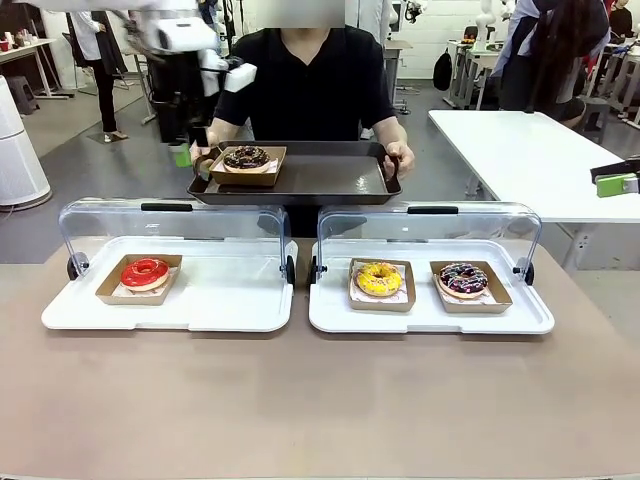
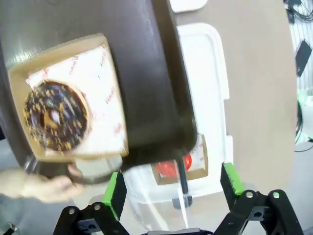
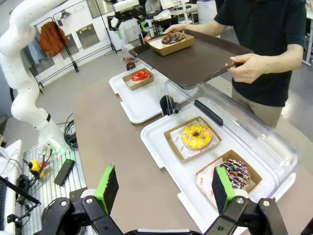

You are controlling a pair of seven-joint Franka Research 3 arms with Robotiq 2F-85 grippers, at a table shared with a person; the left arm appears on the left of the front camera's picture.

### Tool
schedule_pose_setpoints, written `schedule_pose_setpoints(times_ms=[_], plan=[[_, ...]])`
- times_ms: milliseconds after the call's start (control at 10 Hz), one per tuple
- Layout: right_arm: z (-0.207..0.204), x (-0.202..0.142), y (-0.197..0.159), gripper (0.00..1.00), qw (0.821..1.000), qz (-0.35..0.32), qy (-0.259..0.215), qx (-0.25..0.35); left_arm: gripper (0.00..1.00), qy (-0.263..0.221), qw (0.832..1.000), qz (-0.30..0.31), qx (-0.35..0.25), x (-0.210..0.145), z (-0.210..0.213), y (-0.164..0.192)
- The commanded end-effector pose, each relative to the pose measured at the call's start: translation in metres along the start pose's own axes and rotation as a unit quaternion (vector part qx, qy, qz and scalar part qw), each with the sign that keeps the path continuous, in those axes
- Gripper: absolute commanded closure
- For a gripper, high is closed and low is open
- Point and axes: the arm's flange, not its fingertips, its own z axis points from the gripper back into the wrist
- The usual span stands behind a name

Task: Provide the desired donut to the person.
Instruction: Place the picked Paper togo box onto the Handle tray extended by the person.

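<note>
Chocolate donut [image 1: 246,157] on tray [image 1: 330,178]; just beside wide-open, empty left jaws

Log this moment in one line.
left end effector: open, at tray edge | right end effector: open, empty | chocolate donut: boxed, on tray held by person | stage: donut delivered

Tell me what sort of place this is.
Probably a robotics lab staged as a donut counter: a white robot arm, lidded display trays of boxed donuts, and white work tables behind.
</note>
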Motion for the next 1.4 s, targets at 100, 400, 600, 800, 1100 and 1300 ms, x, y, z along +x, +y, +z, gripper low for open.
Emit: schedule_pose_setpoints(times_ms=[100,400,600,800,1100,1300], plan=[[0.000,0.002,-0.004,0.00,1.000,0.008,-0.017,0.003,0.00,-0.029,0.999,0.005,0.039,-0.074,-0.040,-0.099],[0.000,0.002,-0.004,0.00,1.000,0.008,-0.017,0.003,0.00,-0.034,0.998,0.042,0.037,-0.110,-0.080,-0.134],[0.000,0.002,-0.004,0.00,1.000,0.008,-0.017,0.003,0.00,-0.031,0.997,0.064,0.031,-0.121,-0.083,-0.129],[0.000,0.002,-0.004,0.00,1.000,0.008,-0.017,0.003,0.00,-0.018,0.995,0.099,0.024,-0.098,-0.069,-0.117],[0.000,0.002,-0.004,0.00,1.000,0.008,-0.017,0.003,0.00,-0.029,0.997,0.065,0.027,-0.123,-0.090,-0.133],[0.000,0.002,-0.004,0.00,1.000,0.008,-0.017,0.003,0.00,-0.086,0.994,0.058,0.031,-0.129,-0.085,-0.118]])
